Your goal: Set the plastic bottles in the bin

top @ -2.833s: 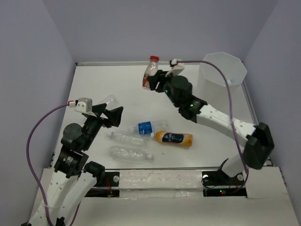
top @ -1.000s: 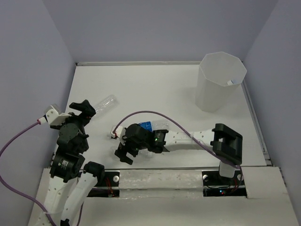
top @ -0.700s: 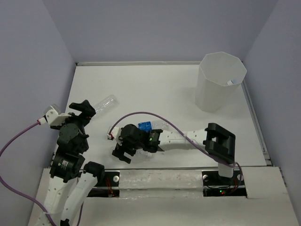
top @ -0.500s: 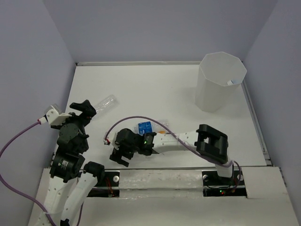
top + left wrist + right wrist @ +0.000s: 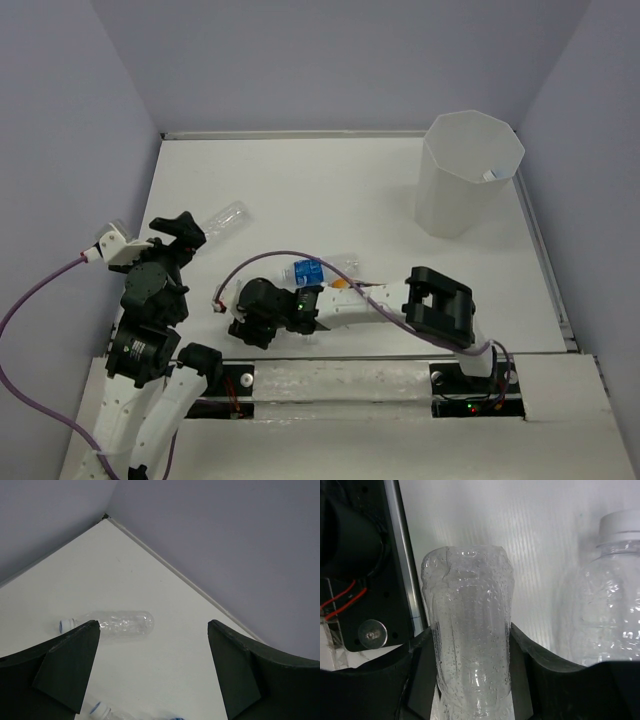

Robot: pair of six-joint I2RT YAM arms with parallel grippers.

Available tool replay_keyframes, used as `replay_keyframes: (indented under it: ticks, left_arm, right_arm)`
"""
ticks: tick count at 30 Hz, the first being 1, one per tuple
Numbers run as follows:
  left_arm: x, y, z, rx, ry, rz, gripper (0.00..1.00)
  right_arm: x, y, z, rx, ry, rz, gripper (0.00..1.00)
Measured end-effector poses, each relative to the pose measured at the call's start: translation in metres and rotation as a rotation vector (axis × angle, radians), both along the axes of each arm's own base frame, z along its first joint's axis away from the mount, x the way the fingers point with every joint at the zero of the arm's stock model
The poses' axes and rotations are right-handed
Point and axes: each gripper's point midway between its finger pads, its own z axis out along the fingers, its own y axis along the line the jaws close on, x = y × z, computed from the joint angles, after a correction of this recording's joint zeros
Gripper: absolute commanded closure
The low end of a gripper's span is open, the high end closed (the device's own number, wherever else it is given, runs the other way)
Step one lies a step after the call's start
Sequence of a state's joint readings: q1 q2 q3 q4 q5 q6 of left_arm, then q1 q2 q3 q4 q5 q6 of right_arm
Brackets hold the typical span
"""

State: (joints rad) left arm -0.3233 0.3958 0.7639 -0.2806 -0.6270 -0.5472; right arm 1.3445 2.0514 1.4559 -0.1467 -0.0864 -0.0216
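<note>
At 9 o'clock my left gripper (image 5: 180, 230) hangs wide open and empty, aimed at the far clear bottle (image 5: 112, 625), which I judge is its next pick. At 6, by the worktop's (image 5: 330, 190) near edge, my right gripper (image 5: 248, 328) pinches the near clear bottle (image 5: 470, 605) across its body, ready to carry it to the bin (image 5: 468, 175) at 2.

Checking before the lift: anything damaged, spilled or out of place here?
Nothing spilled. The clear plastic bottle between the fingers of the right pincer looks dented at its base end. Another clear crumpled plastic bottle lies alone on the left side of the white table, apart from the rest.
</note>
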Motion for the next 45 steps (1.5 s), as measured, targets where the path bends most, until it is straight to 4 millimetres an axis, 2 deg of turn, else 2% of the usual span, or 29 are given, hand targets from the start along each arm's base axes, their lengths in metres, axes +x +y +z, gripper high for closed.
replay_keyframes:
  ticks: [2, 4, 6, 9, 10, 12, 13, 14, 15, 16, 17, 18, 20, 21, 23, 24, 26, 27, 28, 29, 30, 31, 33, 34, 36, 40, 43, 45]
  left_arm:
    - [0.000, -0.001, 0.000, 0.001, 0.000, -0.005, 0.01]
    - [0.000, -0.002, 0.000, 0.005, 0.000, -0.014, 0.01]
    - [0.001, -0.005, 0.001, 0.009, -0.002, -0.029, 0.01]
    - [0.001, -0.010, 0.003, 0.021, -0.006, -0.064, 0.01]
    - [0.000, -0.012, 0.004, 0.028, -0.009, -0.077, 0.01]
    - [0.001, -0.020, 0.007, 0.047, -0.022, -0.129, 0.01]
    - [0.001, -0.025, 0.009, 0.053, -0.029, -0.155, 0.01]
    - [0.001, -0.029, 0.010, 0.061, -0.034, -0.180, 0.01]
    - [0.001, -0.036, 0.012, 0.073, -0.043, -0.221, 0.01]
    - [0.002, -0.042, 0.013, 0.081, -0.051, -0.252, 0.01]
    - [0.002, -0.047, 0.013, 0.091, -0.057, -0.282, 0.01]
    - [0.002, -0.054, 0.012, 0.102, -0.060, -0.319, 0.01]
    - [0.001, -0.063, 0.012, 0.120, -0.071, -0.374, 0.01]
    - [0.001, -0.068, 0.012, 0.127, -0.075, -0.401, 0.01]
    - [-0.001, -0.076, 0.013, 0.139, -0.088, -0.443, 0.01]
    - [-0.001, -0.079, 0.013, 0.143, -0.093, -0.461, 0.01]
    - [-0.003, -0.083, 0.014, 0.149, -0.100, -0.486, 0.01]
    - [-0.003, -0.085, 0.015, 0.152, -0.104, -0.494, 0.01]
    - [-0.004, -0.087, 0.015, 0.155, -0.107, -0.507, 0.01]
    - [-0.005, -0.088, 0.016, 0.156, -0.109, -0.512, 0.01]
    - [-0.005, -0.090, 0.016, 0.158, -0.110, -0.519, 0.01]
    - [-0.005, -0.090, 0.016, 0.159, -0.110, -0.522, 0.01]
    - [-0.005, -0.090, 0.016, 0.162, -0.110, -0.525, 0.01]
    - [-0.006, -0.091, 0.016, 0.163, -0.110, -0.526, 0.01]
    - [-0.005, -0.091, 0.016, 0.164, -0.112, -0.527, 0.01]
    - [-0.006, -0.092, 0.017, 0.166, -0.117, -0.533, 0.01]
    - [-0.005, -0.093, 0.017, 0.166, -0.116, -0.535, 0.01]
    - [-0.003, -0.093, 0.017, 0.167, -0.112, -0.536, 0.01]
  right_arm:
    - [0.002, 0.002, 0.011, 0.024, -0.012, -0.006, 0.57]
    - [0.006, 0.002, 0.036, 0.086, -0.040, -0.021, 0.58]
    - [0.011, -0.006, 0.068, 0.146, -0.069, -0.042, 0.60]
    - [0.029, -0.021, 0.141, 0.305, -0.147, -0.097, 0.61]
    - [0.043, -0.032, 0.180, 0.388, -0.194, -0.138, 0.61]
    - [0.075, -0.061, 0.243, 0.516, -0.288, -0.233, 0.62]
    - [0.087, -0.070, 0.256, 0.540, -0.309, -0.264, 0.62]
    - [0.118, -0.100, 0.298, 0.625, -0.384, -0.362, 0.64]
    - [0.143, -0.127, 0.324, 0.676, -0.441, -0.450, 0.65]
    - [0.177, -0.168, 0.358, 0.739, -0.523, -0.576, 0.65]
    - [0.198, -0.196, 0.373, 0.765, -0.574, -0.659, 0.65]
    - [0.224, -0.241, 0.397, 0.808, -0.652, -0.786, 0.65]
    - [0.260, -0.319, 0.423, 0.845, -0.777, -1.006, 0.65]
    - [0.272, -0.353, 0.431, 0.858, -0.821, -1.100, 0.65]
    - [0.290, -0.406, 0.435, 0.865, -0.886, -1.247, 0.65]
    - [0.294, -0.418, 0.435, 0.864, -0.899, -1.275, 0.65]
    - [0.314, -0.455, 0.429, 0.850, -0.931, -1.370, 0.65]
    - [0.320, -0.463, 0.426, 0.857, -0.924, -1.392, 0.64]
    - [0.331, -0.482, 0.418, 0.839, -0.930, -1.431, 0.61]
    - [0.344, -0.500, 0.408, 0.832, -0.919, -1.473, 0.56]
    - [0.356, -0.518, 0.393, 0.818, -0.898, -1.517, 0.41]
    - [0.365, -0.531, 0.383, 0.811, -0.881, -1.549, 0.32]
    - [0.377, -0.552, 0.362, 0.794, -0.846, -1.607, 0.07]
    - [0.380, -0.559, 0.350, 0.784, -0.822, -1.632, 0.05]
    - [0.382, -0.563, 0.333, 0.774, -0.782, -1.652, 0.05]
    - [0.380, -0.547, 0.338, 0.800, -0.728, -1.585, 0.11]
    - [0.373, -0.516, 0.355, 0.834, -0.667, -1.452, 0.12]
    - [0.358, -0.480, 0.370, 0.858, -0.617, -1.327, 0.14]
